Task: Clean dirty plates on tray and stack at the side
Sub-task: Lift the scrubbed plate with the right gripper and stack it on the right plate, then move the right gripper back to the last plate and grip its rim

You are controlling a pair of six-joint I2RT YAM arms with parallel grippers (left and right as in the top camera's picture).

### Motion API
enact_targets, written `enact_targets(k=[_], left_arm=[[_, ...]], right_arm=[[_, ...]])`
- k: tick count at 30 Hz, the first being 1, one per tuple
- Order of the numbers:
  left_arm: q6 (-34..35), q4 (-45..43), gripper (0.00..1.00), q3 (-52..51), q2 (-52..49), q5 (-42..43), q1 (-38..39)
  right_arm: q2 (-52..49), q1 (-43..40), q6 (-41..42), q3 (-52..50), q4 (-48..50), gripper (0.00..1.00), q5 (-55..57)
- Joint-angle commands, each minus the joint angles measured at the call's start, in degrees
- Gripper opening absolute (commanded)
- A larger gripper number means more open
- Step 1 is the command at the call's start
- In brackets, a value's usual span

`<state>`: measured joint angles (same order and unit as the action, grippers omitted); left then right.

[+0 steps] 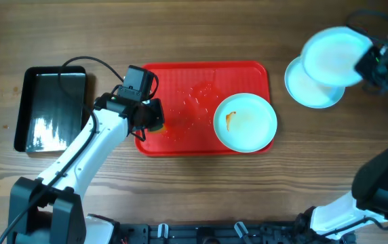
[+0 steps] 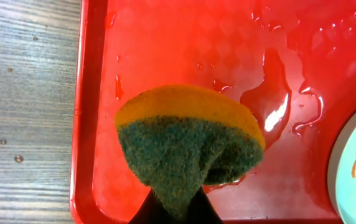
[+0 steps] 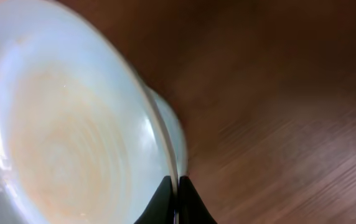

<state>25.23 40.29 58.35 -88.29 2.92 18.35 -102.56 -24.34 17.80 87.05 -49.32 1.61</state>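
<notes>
Three plates are counted in the overhead view. The smeared plate (image 1: 245, 122) lies on the right part of the tray (image 1: 180, 78), with an orange streak near its left rim. The other two are off the tray at the upper right of the frame. The resting plate (image 1: 302, 91) lies on the surface (image 1: 201, 196). The held plate (image 1: 335, 54) overlaps it and is gripped at its right rim by the right end effector (image 3: 177, 199). One red tray, one black tray (image 1: 51, 115) at the left of the frame, one sponge (image 1: 156, 123) and two arms are also counted.

From above, the sponge is largely covered by the left arm, and only a yellow-orange edge shows over the tray's left part. Whether the held plate touches the resting plate cannot be told. The right arm is cut off by the frame's right edge.

In the left wrist view the sponge is shown nearly whole, yellow above and green below. It is folded and pinched at its lower end by the left end effector (image 2: 173, 213), which is clamped on it. Pools of water (image 2: 271, 102) on the tray, faint from above, are plain here, and the smeared plate is cut off at the lower right.

The right wrist view is blurred. In it the narrow-set fingers are seen clamped on the held plate's rim. A faint tan cast lies over the plate's inside; whether it is residue or reflection cannot be told.
</notes>
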Motion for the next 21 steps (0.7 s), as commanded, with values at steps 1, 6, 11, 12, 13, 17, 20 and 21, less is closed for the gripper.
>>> enact_targets(k=[1,6,11,12,13,17,20,21], left_arm=[[0.7,-0.4,0.04,-0.3,-0.5,0.3,-0.2],[0.7,-0.5,0.04,-0.3,-0.5,0.3,-0.2],[0.7,-0.7,0.04,-0.3,-0.5,0.3,-0.2],[0.7,-0.7,0.04,-0.3,-0.5,0.3,-0.2],[0.7,-0.7,0.04,-0.3,-0.5,0.3,-0.2],[0.7,-0.6,0.04,-0.3,-0.5,0.3,-0.2],[0.8,-1.1,0.04,-0.3,-0.5,0.3,-0.2],[0.8,-1.3,0.04,-0.3,-0.5,0.3,-0.2]], right_arm=[[0.7,-1.4,2.3,-9.1,6.3,0.04,-7.7],[0.7,-0.3,2.3,-13.6,11.4,0.45,-10.7],[0.7,1.0,0.2,-13.6,9.3,0.64,-23.4],[0.7,1.6,-2.8,-13.6,8.0,0.63,-30.8],[0.9,2.7,-5.0,-13.6,5.9,0.55,-35.9],[3.8,9.5,-5.7,-13.4,-3.8,0.30,-30.3],[5.4,15.6,-0.6,-13.4,-9.9,0.34,-21.5],[5.4,16.9,-0.1,-13.5,-10.9,0.35,-20.4]])
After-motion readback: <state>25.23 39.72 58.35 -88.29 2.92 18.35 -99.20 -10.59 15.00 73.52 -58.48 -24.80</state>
